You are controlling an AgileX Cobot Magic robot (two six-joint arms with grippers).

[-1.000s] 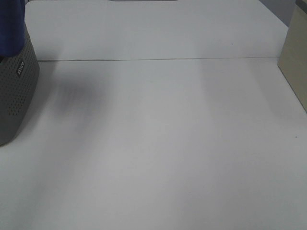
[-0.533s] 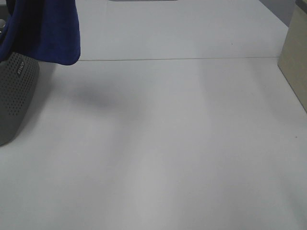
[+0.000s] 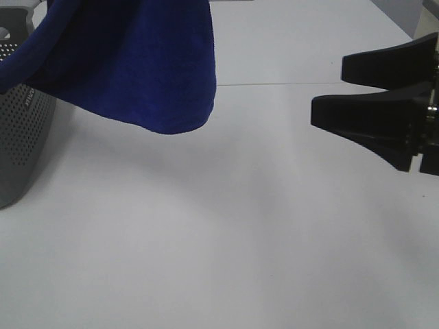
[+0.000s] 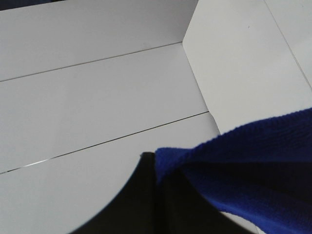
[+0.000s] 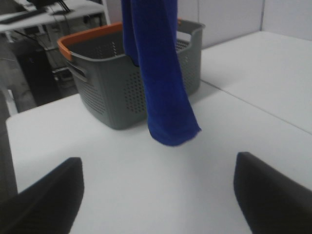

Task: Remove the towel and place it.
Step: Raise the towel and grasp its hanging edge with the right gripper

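The deep blue towel (image 3: pixel 137 62) hangs in the air from above the frame, its lower edge over the white table (image 3: pixel 240 226), just right of the grey basket (image 3: pixel 20 130). In the left wrist view my left gripper (image 4: pixel 156 168) is shut on a fold of the towel (image 4: pixel 253 161). My right gripper (image 3: pixel 328 88) is open and empty at the right, well apart from the towel. The right wrist view shows its gripper (image 5: pixel 157 161) facing the hanging towel (image 5: pixel 158 73), which is in front of the basket (image 5: pixel 107 83).
The basket has perforated walls and an orange rim (image 5: pixel 83 36) on its far side. A seam (image 3: pixel 274 83) runs across the table. Dark desks and equipment (image 5: pixel 29 58) stand beyond the table's edge.
The towel has been lifted and carried right, from a sliver at the basket to a wide hanging fold. My right gripper has come into view from the right, open.
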